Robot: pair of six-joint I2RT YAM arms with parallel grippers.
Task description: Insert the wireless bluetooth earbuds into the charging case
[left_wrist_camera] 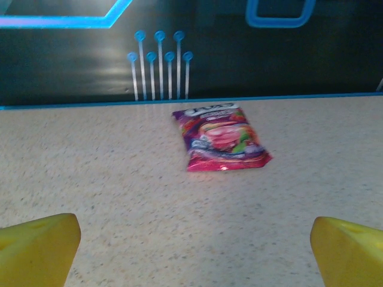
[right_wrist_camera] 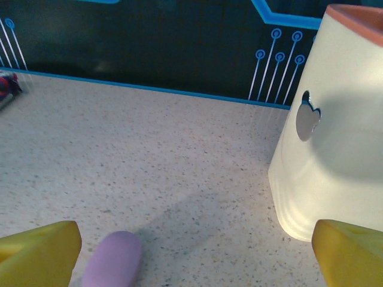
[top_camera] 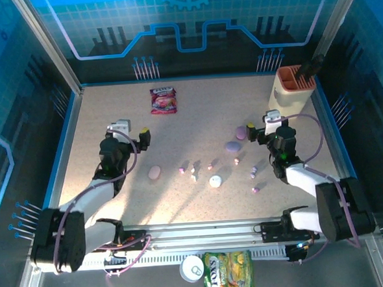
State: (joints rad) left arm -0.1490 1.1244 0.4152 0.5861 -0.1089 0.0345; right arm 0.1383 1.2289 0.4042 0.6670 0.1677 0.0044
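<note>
Several tiny earbuds lie scattered mid-table, among them a purple one (top_camera: pixel 181 171), a white one (top_camera: pixel 193 172) and a pink one (top_camera: pixel 255 190). Pebble-shaped cases lie among them: a pink case (top_camera: pixel 154 172), a white case (top_camera: pixel 214 180), a purple case (top_camera: pixel 232 146) and a mauve case (top_camera: pixel 241 133). My right gripper (top_camera: pixel 261 126) is open just right of the mauve case (right_wrist_camera: pixel 112 260), which lies by its left fingertip (right_wrist_camera: pixel 36 254). My left gripper (top_camera: pixel 133 133) is open over bare table at the left, its yellow fingertips (left_wrist_camera: pixel 36 248) wide apart with nothing between them.
A red snack packet (top_camera: pixel 163 100) (left_wrist_camera: pixel 221 137) lies at the back centre. A cream utensil holder (top_camera: pixel 293 88) (right_wrist_camera: pixel 335 137) stands at the back right, close to my right gripper. A green snack bag (top_camera: pixel 229 273) and a can (top_camera: pixel 193 268) sit beyond the near rail.
</note>
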